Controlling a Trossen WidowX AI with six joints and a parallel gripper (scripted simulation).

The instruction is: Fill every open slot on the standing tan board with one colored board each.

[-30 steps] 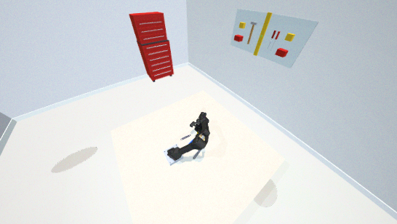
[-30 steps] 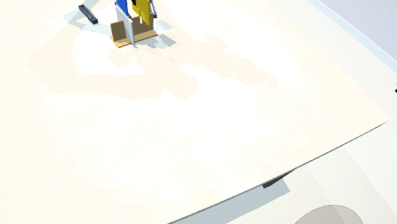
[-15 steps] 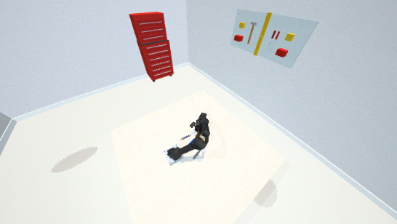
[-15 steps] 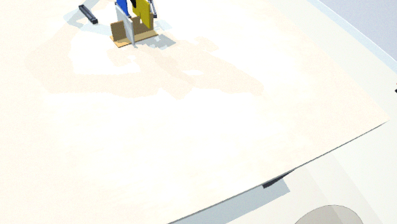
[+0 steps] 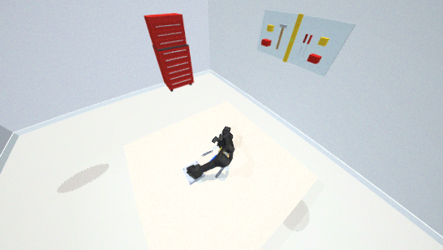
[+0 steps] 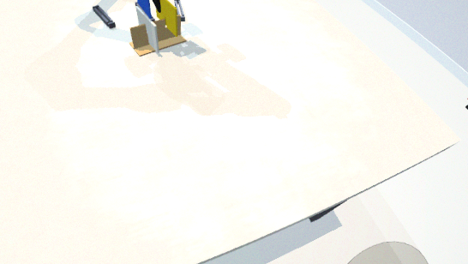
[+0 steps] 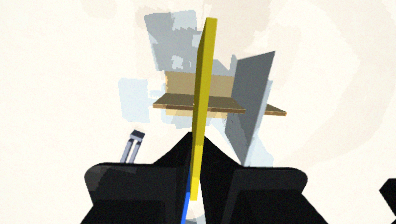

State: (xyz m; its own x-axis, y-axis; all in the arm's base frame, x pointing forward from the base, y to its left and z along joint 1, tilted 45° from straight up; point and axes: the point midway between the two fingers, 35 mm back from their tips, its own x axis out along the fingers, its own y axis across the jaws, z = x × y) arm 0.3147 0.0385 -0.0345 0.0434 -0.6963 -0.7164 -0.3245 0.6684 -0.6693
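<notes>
Gripping the yellow board [image 6: 168, 18] [image 7: 201, 107] upright, my fingers hold it crosswise over the tan board [image 6: 164, 29] [image 7: 220, 103] in the wrist view, the gray board [image 6: 147, 30] [image 7: 251, 100] beside it. In the exterior view, the gray board crosses the tan one; a blue board [image 6: 144, 9] [image 7: 186, 202] stands behind. From the top, my arm [image 5: 208, 164] hides most of them.

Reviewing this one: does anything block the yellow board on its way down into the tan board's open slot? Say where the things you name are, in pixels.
Nothing visible does. The yellow board [image 6: 170, 19] [image 7: 204, 85], held by the gripper [image 7: 194, 136], is over the tan board [image 6: 138, 37] [image 7: 172, 101]; the grey board [image 6: 147, 29] [image 7: 250, 95] stands to one side.
</notes>
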